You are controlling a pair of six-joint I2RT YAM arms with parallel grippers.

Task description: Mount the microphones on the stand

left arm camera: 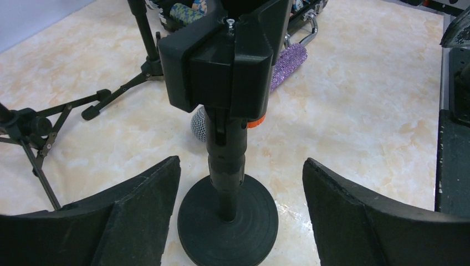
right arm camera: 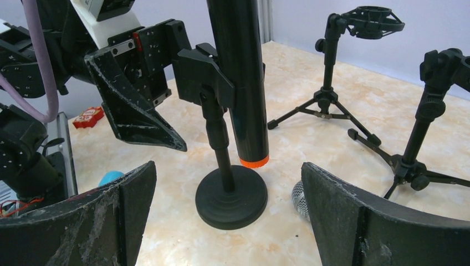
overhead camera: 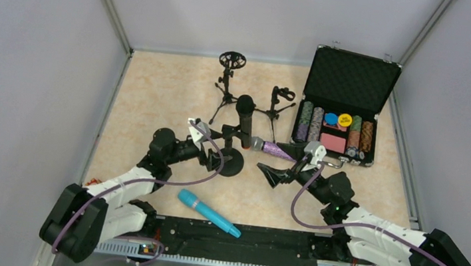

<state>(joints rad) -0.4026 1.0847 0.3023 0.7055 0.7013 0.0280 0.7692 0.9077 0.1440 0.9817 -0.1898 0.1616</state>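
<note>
Here, black microphone (right arm camera: 238, 83) stands upright; orange end (right arm camera: 254, 162) down.

1. Left arm (overhead camera: 120, 193) first: glossy white shell links, black joint housings and a chunky black block at the base.
2. Right arm (overhead camera: 378, 235) is the twin, with the same white shells, black joints and a big black shoulder.
3. The left cable (overhead camera: 177, 182) is purple and thick, and the right cable (overhead camera: 297, 207) is the same purple.
4. The left bracket (overhead camera: 198, 129) is a small white wrist block; the right bracket (overhead camera: 315, 149) matches it.
5. Left claw (left arm camera: 241, 163): broad matte black wedge fingers (left arm camera: 133, 219) tapering to points.
6. Right claw (right arm camera: 227, 166): identical wedges, but these fingers (right arm camera: 354, 221) are badly scuffed with pale grey scratches.
7. Seen from the right wrist, the left claw's body is blocky black plates with small screws and a thin red strip.
</note>
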